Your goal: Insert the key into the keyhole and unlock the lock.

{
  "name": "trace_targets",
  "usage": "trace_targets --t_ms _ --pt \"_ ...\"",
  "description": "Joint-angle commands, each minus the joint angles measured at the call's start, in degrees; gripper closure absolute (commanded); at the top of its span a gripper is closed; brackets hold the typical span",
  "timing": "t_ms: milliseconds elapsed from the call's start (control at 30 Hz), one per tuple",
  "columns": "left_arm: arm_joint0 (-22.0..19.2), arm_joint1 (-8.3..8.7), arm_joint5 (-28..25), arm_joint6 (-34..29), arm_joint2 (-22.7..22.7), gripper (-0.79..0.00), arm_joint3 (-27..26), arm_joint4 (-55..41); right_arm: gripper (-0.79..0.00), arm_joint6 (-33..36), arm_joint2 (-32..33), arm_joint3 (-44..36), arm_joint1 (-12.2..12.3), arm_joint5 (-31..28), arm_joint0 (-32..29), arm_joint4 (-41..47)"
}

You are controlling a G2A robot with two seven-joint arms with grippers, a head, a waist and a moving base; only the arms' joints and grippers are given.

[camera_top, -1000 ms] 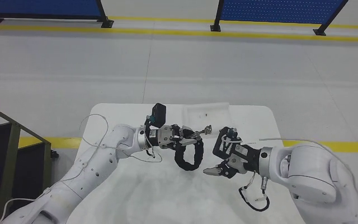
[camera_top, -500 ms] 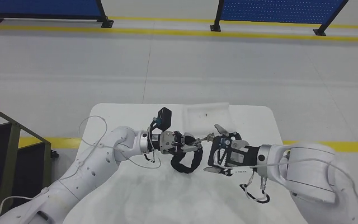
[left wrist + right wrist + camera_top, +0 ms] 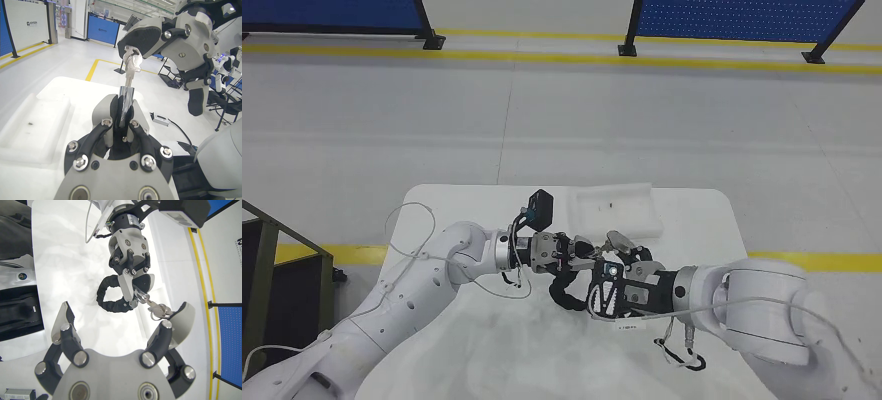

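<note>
The left end effector point(image 3: 123, 107) is clenching around the lock point(image 3: 126, 100), its two padded fingers point(image 3: 113, 106) pressing on either side of the lock's chrome cylinder, whose keyhole end is poking out past the fingertips. The key point(image 3: 129, 80) is sitting in the keyhole with its blade partly in and its head pointing away from the cylinder. A key ring point(image 3: 155, 317) with a second key is hanging from that head. The lock's black cable loop point(image 3: 106, 298) is curving away from the cylinder beneath the left end effector and is hanging close over the surface point(image 3: 704, 215); whether it is touching the surface cannot be told. Facing it, the right end effector point(image 3: 125, 311) is standing released, its fingers spread wide, with nothing clamped between them. One of its finger pads point(image 3: 145, 39) is lying against the bunch at the key's head, while the other finger is hanging well off to the side. In the top view the two end effectors are meeting nose to nose above the middle of the white surface, the left arm coming in from one side and the right arm from the other. A shallow white tray point(image 3: 37, 117) is lying on the surface beyond them, toward the far edge, and a small silver box point(image 3: 160, 119) with a black lead is resting on the floor beside the table.
</note>
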Motion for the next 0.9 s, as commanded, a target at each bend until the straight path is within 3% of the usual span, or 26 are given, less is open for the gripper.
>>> trace_targets --t_ms 0,200,433,467,533,567,633,733,867 --pt "-0.1 -0.06 0.0 0.0 -0.2 0.0 0.2 0.4 -0.785 0.3 0.0 0.0 0.1 0.4 0.7 0.0" --pt "0.2 0.09 0.0 0.0 -0.5 0.0 0.4 1.4 -0.785 -1.1 2.8 0.0 1.3 -1.1 1.1 0.8" --pt "0.3 0.59 0.0 -1.3 0.0 0.0 -0.9 1.4 -0.785 -7.1 2.4 1.1 6.3 -7.1 1.9 -2.2" --pt "0.3 0.65 0.0 -1.6 0.1 0.0 -1.1 1.4 -0.757 -8.0 2.2 1.1 7.1 -8.0 2.1 -2.4" --pt "0.2 0.74 0.0 -2.1 0.5 0.0 -1.6 1.3 -0.563 -9.3 1.9 1.1 8.7 -9.4 2.5 -3.2" --pt "0.2 0.77 0.0 -2.2 0.7 0.0 -1.8 1.1 -0.416 -9.9 1.5 0.9 9.5 -10.0 2.6 -3.7" --pt "0.1 0.85 0.0 -2.7 1.1 0.0 -2.2 0.8 -0.212 -10.9 1.0 0.6 11.0 -10.9 3.1 -4.5" --pt "-0.1 0.99 0.0 -3.2 1.5 0.0 -2.5 0.3 -0.129 -11.5 0.4 0.5 13.0 -11.6 3.7 -5.0" --pt "-0.3 1.19 0.0 -3.6 2.0 0.0 -2.6 -0.3 -0.172 -11.4 0.0 0.2 15.1 -11.4 4.6 -3.5"
